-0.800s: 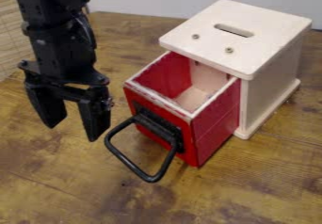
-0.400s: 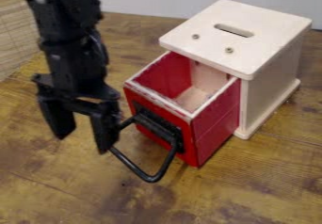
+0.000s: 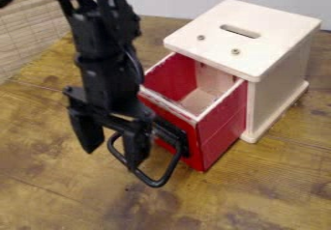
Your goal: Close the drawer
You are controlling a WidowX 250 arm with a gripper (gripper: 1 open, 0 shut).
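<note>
One red drawer (image 3: 195,113) stands pulled out of the front of one cream wooden cabinet (image 3: 265,55), its pale wood inside showing. One black wire loop handle (image 3: 145,155) hangs off its red front. One black gripper (image 3: 114,148), fingers spread apart, hangs just in front of the drawer, over the handle. Everything sits on a worn wooden table (image 3: 52,190); a pale wall rises behind the cabinet.

Cream wooden cabinet (image 3: 265,60) on wooden table (image 3: 52,190).
Slot and two small screws on cabinet top; woven panel (image 3: 33,31) at rear left.
</note>
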